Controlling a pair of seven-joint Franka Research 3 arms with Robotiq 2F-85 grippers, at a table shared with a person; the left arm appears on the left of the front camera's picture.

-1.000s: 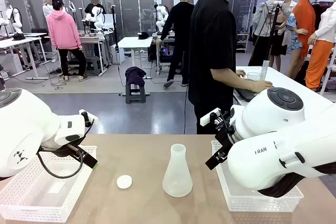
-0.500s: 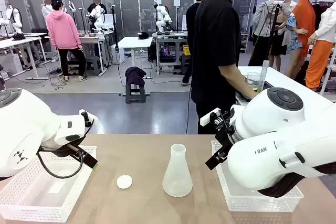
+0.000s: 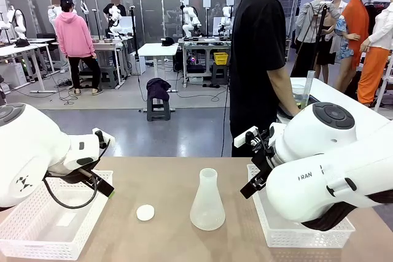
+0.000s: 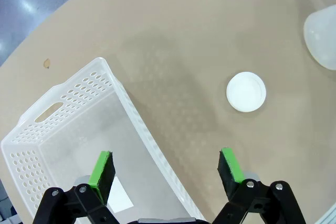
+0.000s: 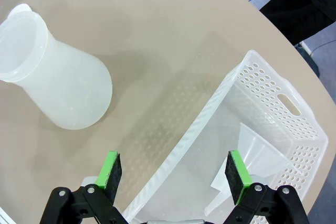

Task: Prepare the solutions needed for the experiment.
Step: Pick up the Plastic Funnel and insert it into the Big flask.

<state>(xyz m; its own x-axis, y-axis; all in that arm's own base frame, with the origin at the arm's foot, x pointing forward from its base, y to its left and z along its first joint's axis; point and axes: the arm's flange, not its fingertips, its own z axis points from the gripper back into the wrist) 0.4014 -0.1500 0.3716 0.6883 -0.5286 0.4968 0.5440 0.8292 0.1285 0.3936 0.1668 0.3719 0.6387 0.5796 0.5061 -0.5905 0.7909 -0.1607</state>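
A frosted conical flask (image 3: 207,201) stands upright at the middle of the tan table; its wide base (image 5: 73,95) looks pale, and I can make out no liquid tint in it. My left gripper (image 4: 165,169) hangs open above the rim of the left basket (image 4: 123,95), with the flask's edge (image 4: 323,35) far off to its right. My right gripper (image 5: 173,174) is open too, straddling the rim of the right basket (image 5: 273,72), apart from the flask. Beyond the table, a person in black (image 3: 258,59) handles a beaker of yellowish liquid (image 3: 299,97) at a side table.
A small white round disc (image 3: 145,213) lies left of the flask, also under my left wrist (image 4: 246,92). The left basket (image 3: 37,228) holds a paper slip (image 4: 121,199). The right basket (image 3: 295,232) holds a white funnel-like piece (image 5: 257,148).
The person in black has shifted slightly right at the side table, and a walker behind has passed out of sight. Both arms, the flask and the disc stay still.
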